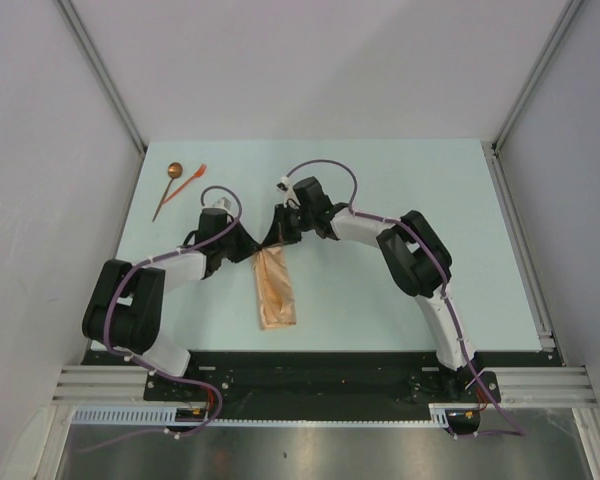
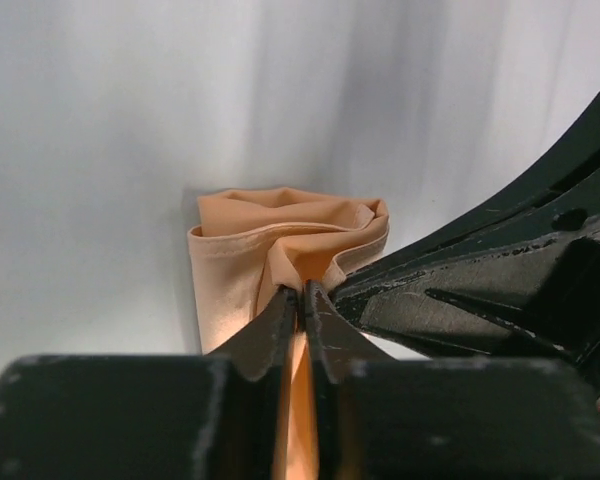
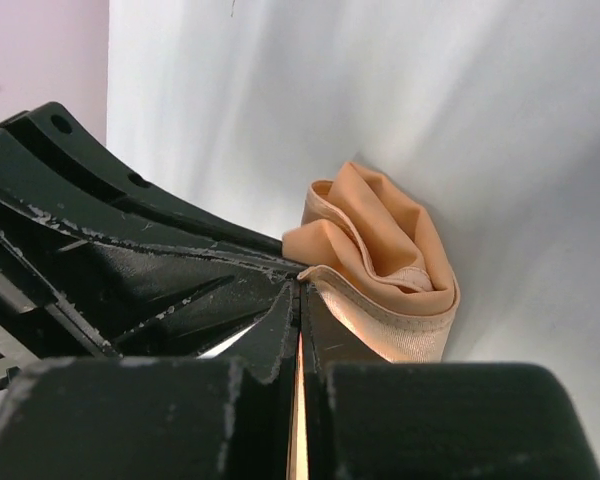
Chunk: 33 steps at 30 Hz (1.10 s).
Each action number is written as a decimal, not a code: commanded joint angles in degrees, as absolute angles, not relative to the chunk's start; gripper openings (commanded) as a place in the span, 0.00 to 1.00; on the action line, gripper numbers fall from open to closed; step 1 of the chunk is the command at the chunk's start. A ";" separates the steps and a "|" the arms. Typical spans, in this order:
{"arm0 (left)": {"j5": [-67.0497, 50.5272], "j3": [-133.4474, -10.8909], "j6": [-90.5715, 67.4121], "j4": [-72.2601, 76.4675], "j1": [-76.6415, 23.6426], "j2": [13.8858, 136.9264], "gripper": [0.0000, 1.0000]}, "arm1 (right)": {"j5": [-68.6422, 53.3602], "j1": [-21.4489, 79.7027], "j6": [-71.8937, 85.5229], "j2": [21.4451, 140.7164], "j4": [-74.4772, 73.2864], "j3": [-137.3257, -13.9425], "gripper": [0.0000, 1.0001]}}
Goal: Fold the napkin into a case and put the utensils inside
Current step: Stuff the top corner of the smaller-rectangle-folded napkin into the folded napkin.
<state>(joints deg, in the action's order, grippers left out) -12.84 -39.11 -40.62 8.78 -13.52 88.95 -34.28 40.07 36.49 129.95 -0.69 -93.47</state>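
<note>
Near table's front edge, narrow folded tan-orange cloth napkin [image 1: 277, 295] is lying lengthwise, near end free, bare pale-green tabletop [image 1: 400, 300] spreading on both sides. At far end, left gripper [image 2: 302, 295] and right gripper [image 3: 300, 295] are meeting, each clamping tight on bunched cloth edge. Far-left corner: dark-handled coppery spoon [image 1: 168, 190] and orange-red plastic fork piece [image 1: 192, 181] are lying just beside each other, well apart from arms.

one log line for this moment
phase: folding | left gripper: shut on napkin far end | right gripper: shut on same end | spoon, fork: far left, loose
</note>
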 commanded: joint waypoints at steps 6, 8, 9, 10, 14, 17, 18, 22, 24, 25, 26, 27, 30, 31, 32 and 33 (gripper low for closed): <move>-10.55 -36.57 -41.49 9.67 -13.36 80.60 0.43 | -36.74 39.46 38.49 130.61 2.99 -95.01 0.00; -10.11 -36.21 -41.13 9.58 -13.36 78.76 0.50 | -37.09 39.38 38.67 130.52 3.25 -94.92 0.00; -10.19 -35.95 -40.78 9.32 -13.36 78.31 0.52 | -37.26 39.38 39.19 130.69 3.43 -94.92 0.00; -10.11 -35.95 -40.61 9.14 -13.36 78.14 0.54 | -37.53 39.38 39.46 130.78 3.86 -94.92 0.00; -10.55 -34.90 -40.17 9.58 -13.45 78.31 0.58 | -38.14 39.46 40.34 130.96 4.48 -94.92 0.00; -10.46 -34.98 -39.29 8.97 -13.45 79.53 0.57 | -38.93 39.55 41.13 130.96 5.45 -94.66 0.00; -10.37 -35.50 -39.20 8.53 -13.45 79.89 0.56 | -39.02 39.55 41.22 131.04 5.54 -94.66 0.00; -9.93 -34.81 -39.20 8.87 -13.71 79.46 0.56 | -39.64 39.46 41.48 131.31 5.54 -94.75 0.00; -9.84 -34.98 -38.76 8.53 -13.80 79.37 0.57 | -39.99 39.38 41.83 131.83 5.62 -94.83 0.00; -9.76 -35.07 -38.76 8.44 -13.89 79.54 0.57 | -40.34 39.38 42.01 132.01 5.80 -94.83 0.00; -10.28 -35.24 -38.59 8.70 -13.97 79.89 0.57 | -40.52 39.38 42.36 132.10 5.97 -94.83 0.00; -10.46 -35.51 -38.41 8.18 -13.97 80.59 0.57 | -40.69 39.38 42.54 132.19 6.41 -94.75 0.00; -11.60 -36.91 -37.88 7.82 -14.24 83.22 0.56 | -41.13 39.38 43.07 132.54 6.59 -95.18 0.00; -11.95 -36.74 -37.97 8.34 -14.33 83.49 0.55 | -41.48 39.38 43.15 132.89 6.42 -95.45 0.00; -12.13 -36.56 -38.14 8.96 -14.41 83.84 0.54 | -41.48 39.38 43.15 132.98 6.33 -95.71 0.00; -12.48 -36.74 -38.14 9.49 -14.50 84.37 0.51 | -41.48 39.46 43.15 132.98 6.07 -95.89 0.00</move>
